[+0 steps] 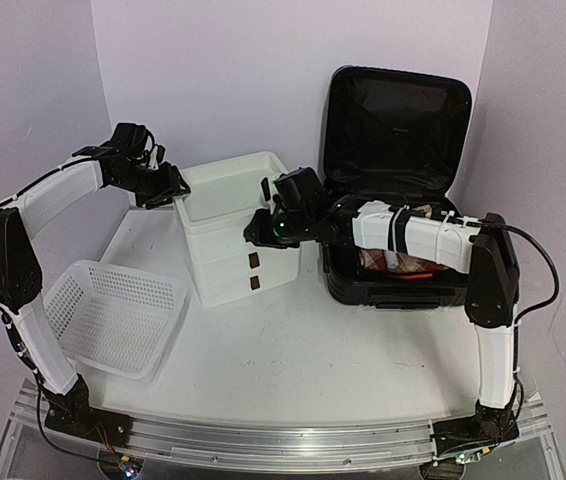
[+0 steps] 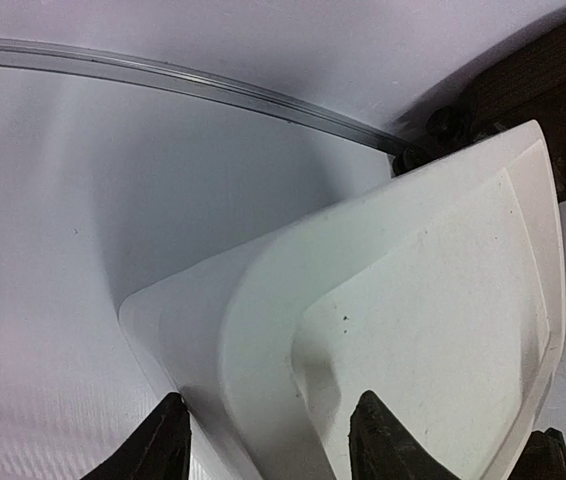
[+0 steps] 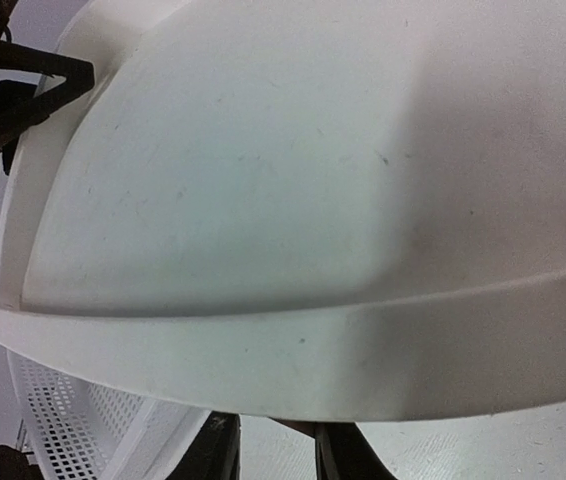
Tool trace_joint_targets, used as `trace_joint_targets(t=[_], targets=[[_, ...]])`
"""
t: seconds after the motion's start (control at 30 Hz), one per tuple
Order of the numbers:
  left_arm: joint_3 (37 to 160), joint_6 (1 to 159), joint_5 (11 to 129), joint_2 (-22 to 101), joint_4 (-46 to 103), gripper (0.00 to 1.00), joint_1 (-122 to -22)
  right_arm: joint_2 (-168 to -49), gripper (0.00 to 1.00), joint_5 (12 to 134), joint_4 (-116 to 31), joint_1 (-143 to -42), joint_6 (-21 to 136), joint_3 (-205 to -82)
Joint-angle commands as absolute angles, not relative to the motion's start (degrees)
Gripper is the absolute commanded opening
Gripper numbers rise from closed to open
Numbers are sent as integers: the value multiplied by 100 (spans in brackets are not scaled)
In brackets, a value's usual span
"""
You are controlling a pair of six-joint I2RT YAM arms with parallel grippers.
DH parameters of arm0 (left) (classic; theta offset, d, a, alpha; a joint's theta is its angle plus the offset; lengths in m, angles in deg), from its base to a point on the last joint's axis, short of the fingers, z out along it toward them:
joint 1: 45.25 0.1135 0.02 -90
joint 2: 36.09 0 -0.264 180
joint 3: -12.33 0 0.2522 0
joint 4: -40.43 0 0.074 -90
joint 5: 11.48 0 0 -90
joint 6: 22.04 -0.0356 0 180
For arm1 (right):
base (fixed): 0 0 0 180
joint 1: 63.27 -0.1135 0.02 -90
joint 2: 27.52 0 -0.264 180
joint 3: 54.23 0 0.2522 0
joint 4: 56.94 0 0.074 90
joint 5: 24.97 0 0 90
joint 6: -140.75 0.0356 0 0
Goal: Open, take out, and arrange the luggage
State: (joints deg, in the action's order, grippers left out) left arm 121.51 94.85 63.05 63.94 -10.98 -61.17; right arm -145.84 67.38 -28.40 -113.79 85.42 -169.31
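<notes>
One white perforated basket (image 1: pixel 113 310) sits left on my bench (image 1: pixel 293 350). My left gripper (image 1: pixel 173 188) straddles the top rim of one three-tier drawer box (image 1: pixel 225 240); I cannot tell if it clamps. My right gripper (image 1: pixel 261 228) is at the box's top drawer handle, its hold unclear. One luggage (image 1: pixel 393 130) stands open far right, lid upright, items inside.
</notes>
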Motion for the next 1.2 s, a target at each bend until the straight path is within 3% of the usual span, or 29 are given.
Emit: trace_joint_targets(t=[0.0, 0.27, 0.53, 0.83, 1.17], targets=[[11994, 9258, 5665, 6503, -1517, 54, -6437, -14591, 20, 6519, -3026, -11407, 8429, -17217], [11989, 9250, 5704, 6474, -1508, 54, -6442, -14225, 0, 6828, -3026, -11391, 8405, -16964], [11983, 9222, 5776, 6441, -1508, 54, -6443, -13594, 0, 7584, -3044, -11235, 8390, -16285], [11973, 9217, 5864, 6393, -1515, 55, -6441, -13567, 0, 9791, -3043, -10583, 9255, -16053], [11969, 9186, 5936, 6429, -1517, 55, -6442, -13368, 0, 10173, -2938, -10554, 9285, -15585]])
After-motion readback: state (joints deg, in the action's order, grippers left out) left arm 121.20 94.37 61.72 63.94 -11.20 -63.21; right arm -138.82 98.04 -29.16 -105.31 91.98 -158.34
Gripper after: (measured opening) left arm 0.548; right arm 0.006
